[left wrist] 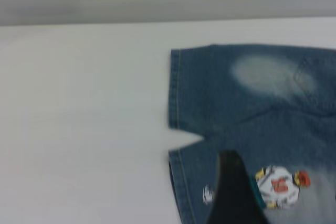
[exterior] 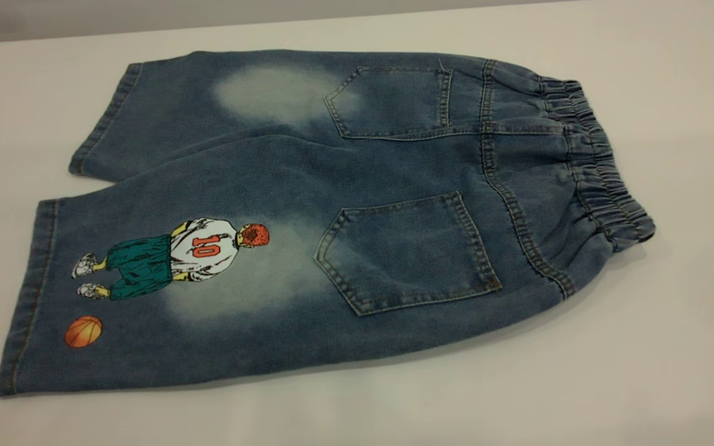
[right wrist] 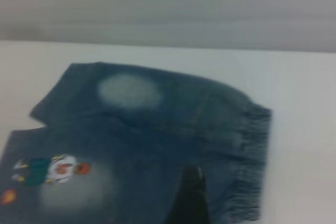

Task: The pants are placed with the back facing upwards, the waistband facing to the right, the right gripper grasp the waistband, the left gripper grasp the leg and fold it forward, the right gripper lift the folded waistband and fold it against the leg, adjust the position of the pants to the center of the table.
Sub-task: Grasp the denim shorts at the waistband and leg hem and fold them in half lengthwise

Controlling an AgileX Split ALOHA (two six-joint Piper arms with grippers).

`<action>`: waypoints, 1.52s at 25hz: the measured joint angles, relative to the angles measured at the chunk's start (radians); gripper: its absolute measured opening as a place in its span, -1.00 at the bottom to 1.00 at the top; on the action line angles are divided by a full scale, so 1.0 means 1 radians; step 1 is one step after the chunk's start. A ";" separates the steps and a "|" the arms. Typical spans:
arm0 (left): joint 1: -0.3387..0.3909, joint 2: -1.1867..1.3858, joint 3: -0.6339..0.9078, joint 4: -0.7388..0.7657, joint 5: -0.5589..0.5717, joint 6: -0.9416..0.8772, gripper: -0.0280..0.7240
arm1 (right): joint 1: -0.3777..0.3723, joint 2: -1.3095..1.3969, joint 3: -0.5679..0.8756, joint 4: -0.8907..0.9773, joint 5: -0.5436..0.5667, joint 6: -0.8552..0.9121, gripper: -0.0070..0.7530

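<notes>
The pants (exterior: 332, 210) are laid flat on the table (exterior: 673, 347), back side up, with both back pockets showing. The waistband (exterior: 599, 167) is turned toward the right of the exterior view, its gathered elastic ruffled along the wide edge. The leg (exterior: 165, 291) with the printed player in a number 10 jersey lies nearer the camera, its hem pointing left, and an orange basketball print is seen just beside that hem. The plain leg (exterior: 208, 105) with a faded patch lies farther back, the two hems slightly apart in a narrow notch. No arm is seen in the exterior view. In the left wrist view a dark part of the left gripper (left wrist: 233, 192) is seen over the printed leg, close to the player print; how far the claw is open cannot be told. In the right wrist view a dark part of the right gripper (right wrist: 190, 198) is seen over the denim near the waistband; its opening cannot be told either.
</notes>
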 joint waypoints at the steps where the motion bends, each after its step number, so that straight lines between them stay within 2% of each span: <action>1: 0.000 0.040 -0.015 -0.001 -0.013 0.000 0.19 | 0.000 0.041 -0.017 0.024 -0.003 -0.015 0.55; 7: 0.000 0.260 -0.098 -0.011 -0.127 0.001 0.19 | 0.000 0.273 -0.046 0.206 -0.078 -0.119 0.55; 12: 0.000 0.428 -0.119 -0.096 -0.261 0.007 0.19 | 0.000 0.457 -0.046 0.408 -0.161 -0.282 0.55; 18: 0.000 0.608 -0.131 -0.126 -0.416 0.013 0.19 | 0.000 0.660 -0.046 0.613 -0.170 -0.475 0.55; 28: 0.000 0.802 -0.220 -0.128 -0.445 0.045 0.19 | -0.007 0.992 -0.072 0.873 -0.109 -0.765 0.55; 32: 0.000 0.801 -0.220 -0.129 -0.446 0.052 0.19 | -0.072 1.079 -0.109 0.906 -0.043 -0.827 0.55; 38: 0.000 0.800 -0.219 -0.129 -0.446 0.065 0.19 | -0.255 1.183 -0.110 0.918 0.065 -0.888 0.55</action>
